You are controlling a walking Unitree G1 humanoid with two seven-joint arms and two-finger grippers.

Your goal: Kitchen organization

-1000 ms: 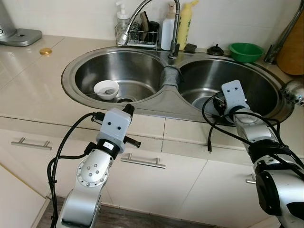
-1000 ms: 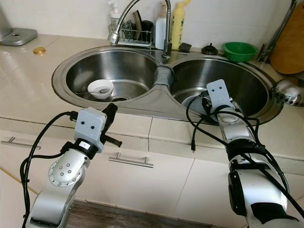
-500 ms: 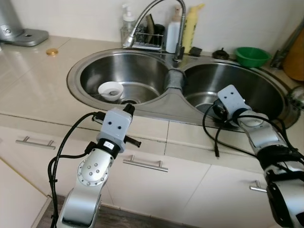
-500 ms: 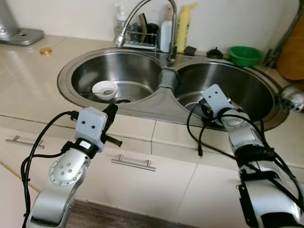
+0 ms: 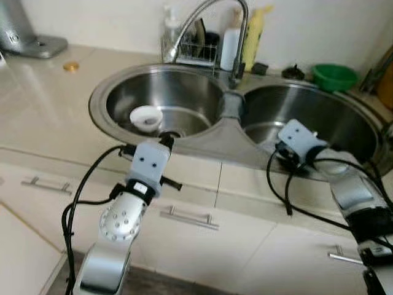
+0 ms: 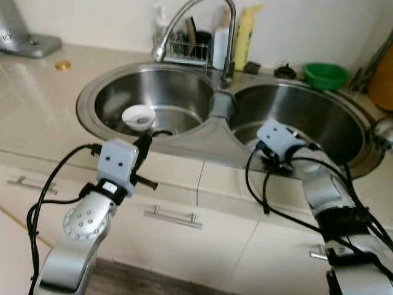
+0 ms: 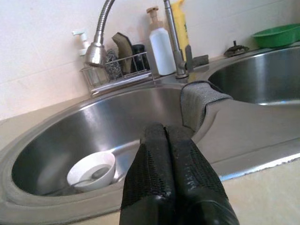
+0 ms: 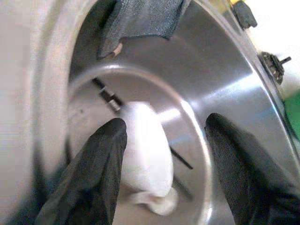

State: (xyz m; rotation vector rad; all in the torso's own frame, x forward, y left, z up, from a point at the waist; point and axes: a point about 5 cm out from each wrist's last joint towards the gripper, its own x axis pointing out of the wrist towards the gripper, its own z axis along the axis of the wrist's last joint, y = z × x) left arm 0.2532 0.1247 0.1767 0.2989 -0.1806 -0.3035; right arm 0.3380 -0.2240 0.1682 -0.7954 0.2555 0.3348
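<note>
Two silver arms with pale wrist blocks and black cabling

By the sink, each arm carries a light grey, boxy wrist housing with two small dark dots; the left arm has a round joint plate ringed with screws and a small label. Loose black cables loop off both arms. The fingers are black and finely textured.

This is a kitchen in a home. A shiny double sink sits in a pale counter with a bendy tap behind it. Soap bottles stand at the sink's back edge. Cupboard doors with handles are below.
</note>
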